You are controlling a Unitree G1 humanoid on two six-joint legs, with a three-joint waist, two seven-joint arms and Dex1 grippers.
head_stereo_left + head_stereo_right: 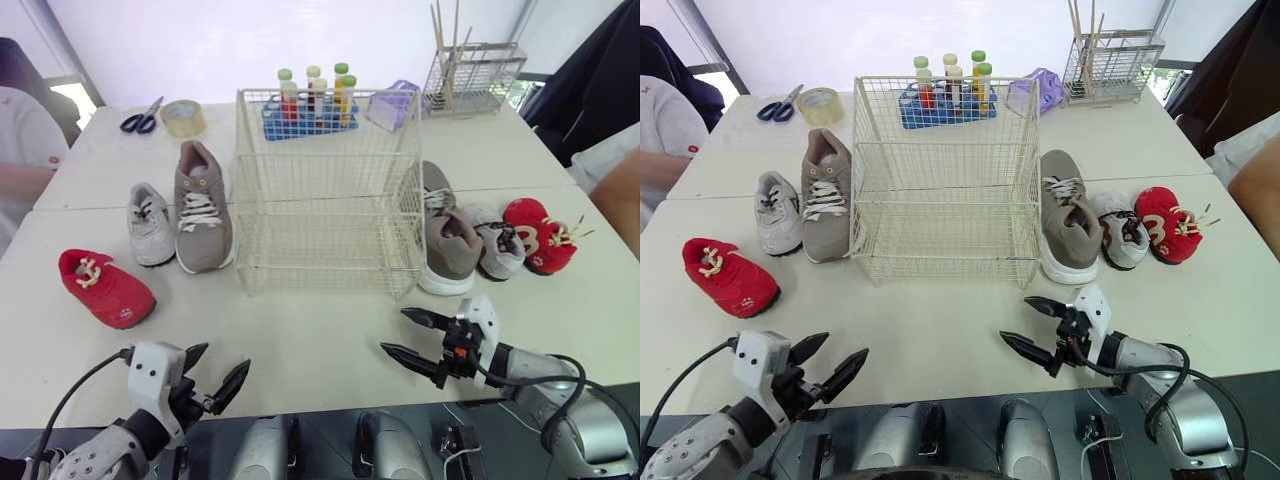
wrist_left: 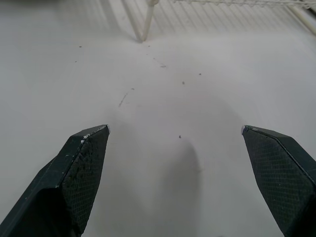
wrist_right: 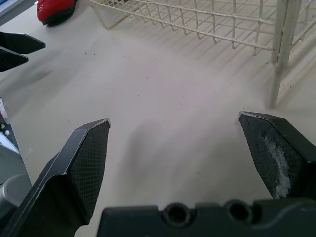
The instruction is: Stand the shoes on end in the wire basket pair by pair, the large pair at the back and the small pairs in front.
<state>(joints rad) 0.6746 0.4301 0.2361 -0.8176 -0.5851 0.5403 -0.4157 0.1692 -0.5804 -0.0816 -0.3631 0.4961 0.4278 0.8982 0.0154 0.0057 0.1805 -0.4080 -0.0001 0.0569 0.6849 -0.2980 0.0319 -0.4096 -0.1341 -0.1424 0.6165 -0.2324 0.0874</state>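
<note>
A white wire basket point(image 1: 325, 190) stands empty at the table's middle. On its left lie a large taupe shoe point(image 1: 202, 208), a small grey shoe point(image 1: 149, 224) and a small red shoe point(image 1: 104, 288). To the basket's right sit the other large taupe shoe point(image 1: 446, 240), a small grey shoe point(image 1: 497, 243) and a small red shoe point(image 1: 538, 235). My left gripper point(image 1: 213, 375) hovers open at the near left edge, holding nothing. My right gripper point(image 1: 407, 335) is open near the front right, its fingers pointing left, nothing between them.
At the back are scissors point(image 1: 143, 117), a tape roll point(image 1: 183, 117), a blue rack of tubes point(image 1: 310, 100), a purple object point(image 1: 392, 104) and a wire rack with sticks point(image 1: 472, 72). People sit at the far left point(image 1: 20, 150) and right point(image 1: 610, 150).
</note>
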